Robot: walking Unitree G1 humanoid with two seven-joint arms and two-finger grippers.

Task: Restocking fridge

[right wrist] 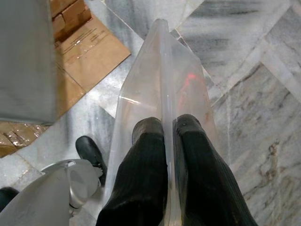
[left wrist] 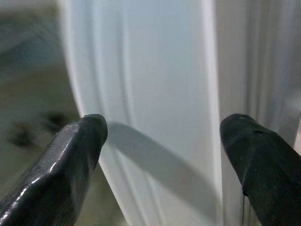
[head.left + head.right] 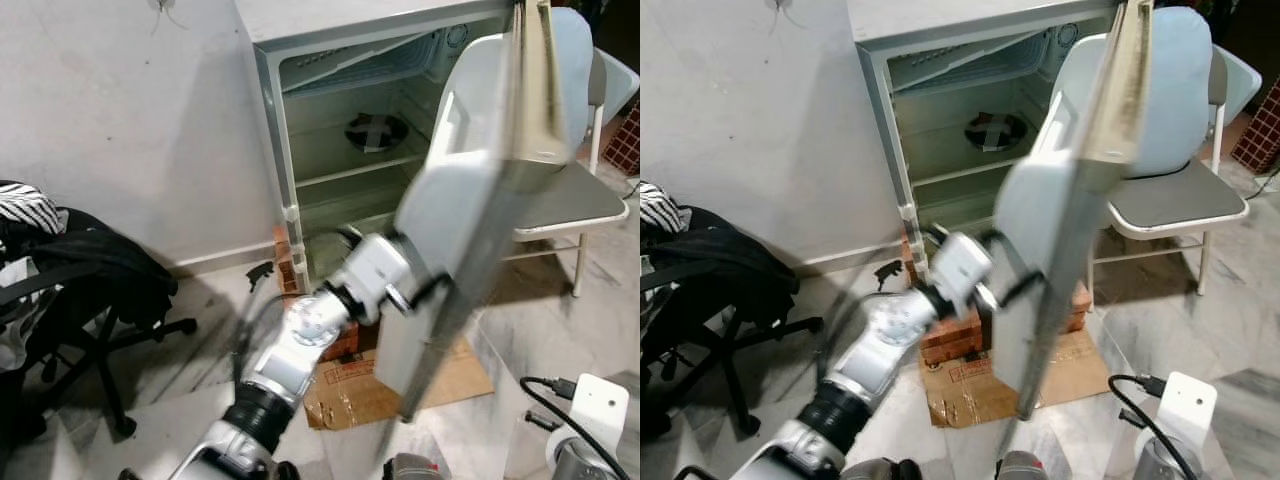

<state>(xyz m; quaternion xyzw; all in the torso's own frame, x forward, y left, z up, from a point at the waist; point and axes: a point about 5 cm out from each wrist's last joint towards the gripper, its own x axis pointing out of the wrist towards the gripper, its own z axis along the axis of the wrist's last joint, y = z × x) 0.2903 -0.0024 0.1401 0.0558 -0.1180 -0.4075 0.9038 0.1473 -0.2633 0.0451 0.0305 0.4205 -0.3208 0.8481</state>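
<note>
Two black fingers (image 2: 61, 169) stand spread apart before the white fridge door (image 2: 160, 94).

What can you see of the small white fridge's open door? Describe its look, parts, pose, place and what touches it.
The white fridge door stands swung wide open, seen nearly edge-on, its top edge dirty and yellowed. Its inner face looks like moulded white plastic with raised ribs. It hangs in front of the open cabinet and hides part of a white folding chair. Its lower corner hangs above flattened cardboard. The left gripper reaches to its inner side, black fingers spread against the ribbed panel. The door looks motion-blurred.
</note>
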